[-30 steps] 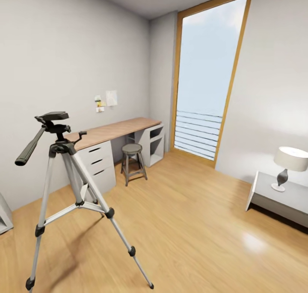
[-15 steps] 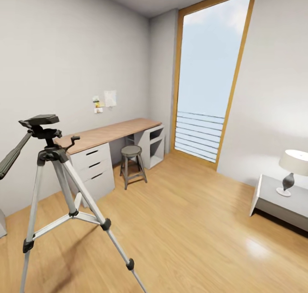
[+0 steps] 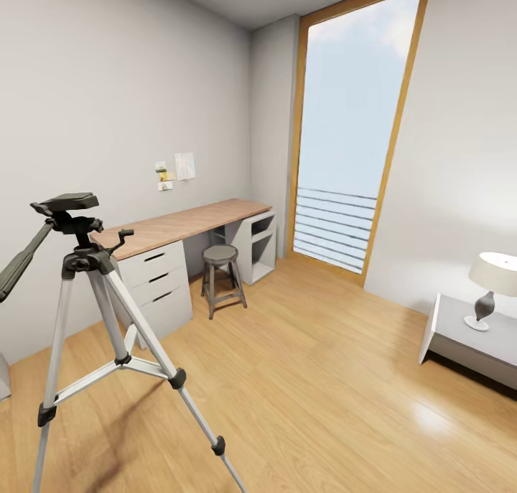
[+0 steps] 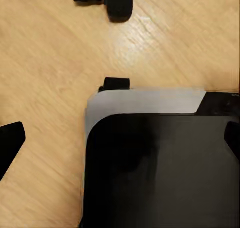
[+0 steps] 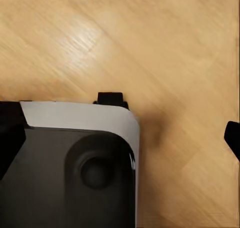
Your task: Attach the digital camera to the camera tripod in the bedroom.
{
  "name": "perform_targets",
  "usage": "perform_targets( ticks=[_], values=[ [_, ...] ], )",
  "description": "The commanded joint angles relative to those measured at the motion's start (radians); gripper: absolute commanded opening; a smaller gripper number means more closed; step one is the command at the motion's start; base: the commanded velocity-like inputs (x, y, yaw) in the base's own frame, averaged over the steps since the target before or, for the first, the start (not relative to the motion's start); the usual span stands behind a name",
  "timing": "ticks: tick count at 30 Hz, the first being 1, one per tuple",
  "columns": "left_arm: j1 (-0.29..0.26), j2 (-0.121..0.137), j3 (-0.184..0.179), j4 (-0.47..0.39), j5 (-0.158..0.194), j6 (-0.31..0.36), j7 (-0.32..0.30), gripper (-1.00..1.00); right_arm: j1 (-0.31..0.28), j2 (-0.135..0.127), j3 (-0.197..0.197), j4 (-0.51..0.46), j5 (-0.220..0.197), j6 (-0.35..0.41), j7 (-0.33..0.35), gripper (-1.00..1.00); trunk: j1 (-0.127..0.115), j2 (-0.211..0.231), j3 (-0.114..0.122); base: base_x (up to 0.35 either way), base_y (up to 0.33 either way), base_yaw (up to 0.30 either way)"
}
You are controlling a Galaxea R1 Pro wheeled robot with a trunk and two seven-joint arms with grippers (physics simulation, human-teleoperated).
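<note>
the camera tripod (image 3: 93, 320) stands on the light wood floor (image 3: 309, 378) at my left in the head view, its black head level with the desk (image 3: 183, 223) behind it. a grey stool (image 3: 222, 274) sits by the desk, and a lamp (image 3: 492, 284) on a low table at right. my left fingers (image 4: 10, 143) and right fingers (image 5: 232, 138) sit wide apart, released, gripping nothing, over my own base (image 5: 75, 163).
</note>
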Motion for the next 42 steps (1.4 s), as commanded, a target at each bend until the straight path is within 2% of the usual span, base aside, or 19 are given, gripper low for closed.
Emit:
perform_targets(
  ticks=[1,3,4,7,8,10,11,14,15,19,23,27,33,42],
  values=[
    [0.0,0.005,0.0,-0.038,0.007,0.03,0.001,1.0,-0.001,0.0,-0.001,-0.049,0.0,0.037,-0.001,1.0,0.0,0.0,-0.001,0.0,0.0,0.0],
    [-0.001,0.014,0.001,-0.112,0.007,0.09,0.001,1.0,-0.004,-0.001,-0.003,-0.147,-0.002,0.119,-0.003,1.0,0.0,0.0,-0.001,0.0,0.0,0.0],
    [-0.003,0.02,0.001,-0.195,0.006,0.161,0.001,1.0,-0.01,-0.001,-0.005,-0.25,-0.006,0.21,-0.004,1.0,0.0,0.0,-0.001,0.0,0.0,0.0],
    [-0.007,0.024,0.001,-0.329,0.005,0.282,0.001,1.0,-0.03,0.002,-0.008,-0.401,-0.01,0.339,-0.006,1.0,0.0,0.0,-0.001,0.0,0.0,0.0],
    [-0.008,0.026,0.001,-0.418,0.004,0.365,0.0,1.0,-0.048,0.004,-0.01,-0.494,-0.011,0.411,-0.006,1.0,0.0,0.0,-0.001,0.0,0.0,0.0],
    [-0.017,0.027,0.001,-0.504,0.004,0.446,-0.001,1.0,-0.072,0.006,-0.011,-0.576,-0.013,0.471,-0.006,1.0,0.0,0.0,-0.001,0.0,0.0,0.0],
    [-0.038,0.027,0.002,-0.586,0.005,0.523,-0.002,1.0,-0.101,0.007,-0.011,-0.643,-0.014,0.517,-0.005,1.0,0.0,0.0,-0.001,0.0,0.0,0.0],
    [-0.089,0.026,0.002,-0.694,0.006,0.629,-0.004,1.0,-0.148,0.009,-0.01,-0.721,-0.014,0.564,-0.004,1.0,0.0,0.0,-0.001,0.0,0.0,0.0],
    [-0.127,0.024,0.002,-0.753,0.007,0.693,-0.004,1.0,-0.174,0.011,-0.01,-0.761,-0.014,0.587,-0.003,1.0,0.0,0.0,-0.001,0.0,0.0,0.0],
    [-0.21,0.02,0.002,-0.842,0.009,0.801,-0.006,1.0,-0.203,0.014,-0.01,-0.842,-0.015,0.614,-0.004,1.0,0.0,0.0,-0.001,0.0,0.0,0.0],
    [-0.295,0.006,0.003,-0.897,0.015,0.872,-0.007,1.0,-0.215,0.017,-0.01,-0.93,-0.015,0.626,-0.005,1.0,0.0,0.0,-0.001,0.0,0.0,0.0],
    [-0.349,-0.025,0.003,-0.924,0.037,0.905,-0.008,1.0,-0.22,0.017,-0.011,-1.006,-0.014,0.632,-0.005,1.0,0.0,0.0,-0.001,0.0,0.0,0.0],
    [-0.377,-0.073,-0.003,-0.931,0.067,0.915,-0.002,1.0,-0.222,0.015,-0.012,-1.073,-0.015,0.663,-0.001,1.0,0.0,0.0,-0.001,0.0,0.0,0.0],
    [-0.386,-0.096,-0.008,-0.955,0.079,0.916,-0.002,1.0,-0.223,0.016,-0.03,-1.093,-0.016,0.726,0.003,1.0,0.0,0.0,-0.001,0.0,0.0,0.0]
  ],
)
